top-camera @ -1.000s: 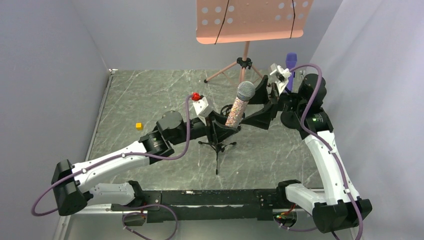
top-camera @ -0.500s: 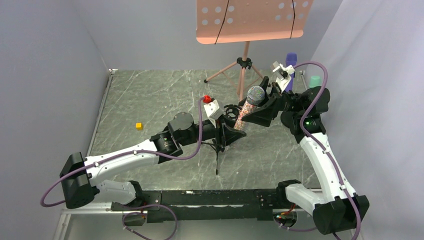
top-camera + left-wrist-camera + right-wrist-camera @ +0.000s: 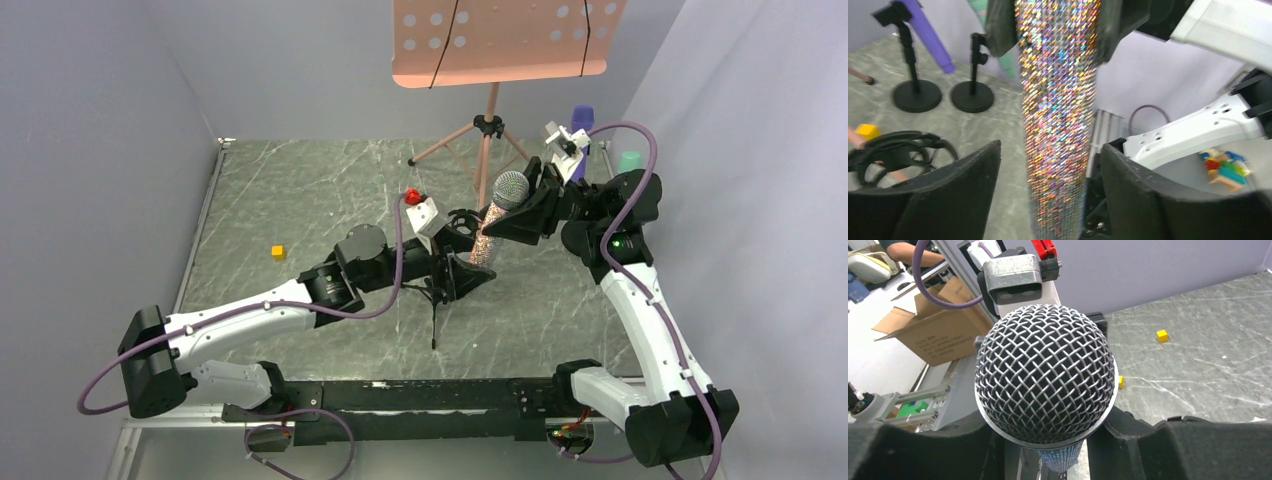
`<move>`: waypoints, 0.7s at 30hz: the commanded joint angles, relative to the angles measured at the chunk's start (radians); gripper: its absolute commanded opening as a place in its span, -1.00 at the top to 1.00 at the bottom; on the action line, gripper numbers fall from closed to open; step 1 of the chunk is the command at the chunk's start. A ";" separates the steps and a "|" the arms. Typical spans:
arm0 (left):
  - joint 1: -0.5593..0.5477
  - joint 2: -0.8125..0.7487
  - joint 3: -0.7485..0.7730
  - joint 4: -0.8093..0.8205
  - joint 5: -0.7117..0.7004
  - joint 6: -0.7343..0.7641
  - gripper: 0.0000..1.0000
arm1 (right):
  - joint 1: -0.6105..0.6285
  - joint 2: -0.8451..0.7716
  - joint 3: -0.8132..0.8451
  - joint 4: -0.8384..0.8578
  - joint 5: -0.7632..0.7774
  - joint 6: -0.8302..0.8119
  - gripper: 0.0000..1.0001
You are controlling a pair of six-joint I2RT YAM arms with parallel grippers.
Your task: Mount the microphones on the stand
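The glittery pinkish-brown microphone (image 3: 490, 232) stands nearly upright above the middle of the table, silver mesh head (image 3: 1045, 375) on top. My right gripper (image 3: 506, 214) is shut on its upper body just under the head; its black fingers (image 3: 1000, 25) press both sides. My left gripper (image 3: 1050, 147) is open around the lower body, with gaps on both sides. The tripod stand (image 3: 435, 300) is just left of it, its black ring holder (image 3: 895, 150) empty. A purple microphone (image 3: 928, 35) and a mint-green microphone (image 3: 1007, 65) sit on round-base stands (image 3: 915, 95) at the back right.
A pink music stand (image 3: 500, 40) on a tripod (image 3: 487, 130) stands at the back centre. Small yellow cubes lie on the marbled floor, one at the left (image 3: 278, 252) and another near the stand (image 3: 1120, 381). Grey walls close in both sides.
The left arm carried the glittery microphone slightly right, into the right gripper. The right gripper closed on its upper body, and the left gripper then opened.
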 commanded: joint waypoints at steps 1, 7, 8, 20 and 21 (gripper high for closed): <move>0.004 -0.099 0.020 -0.032 -0.086 0.013 -0.87 | 0.003 0.022 0.159 -0.134 -0.044 -0.138 0.87; 0.033 -0.300 -0.038 -0.280 -0.203 0.110 -0.99 | 0.004 0.147 0.500 -0.913 0.124 -0.821 0.88; 0.050 -0.324 -0.046 -0.331 -0.202 0.121 -0.99 | 0.003 0.165 0.533 -0.974 0.158 -0.882 0.88; 0.124 -0.472 -0.234 -0.519 -0.223 0.078 -0.99 | 0.041 0.268 0.604 -0.962 0.311 -0.952 0.88; 0.125 -0.473 -0.251 -0.509 -0.224 0.066 -0.99 | 0.045 0.275 0.608 -0.961 0.314 -0.952 0.88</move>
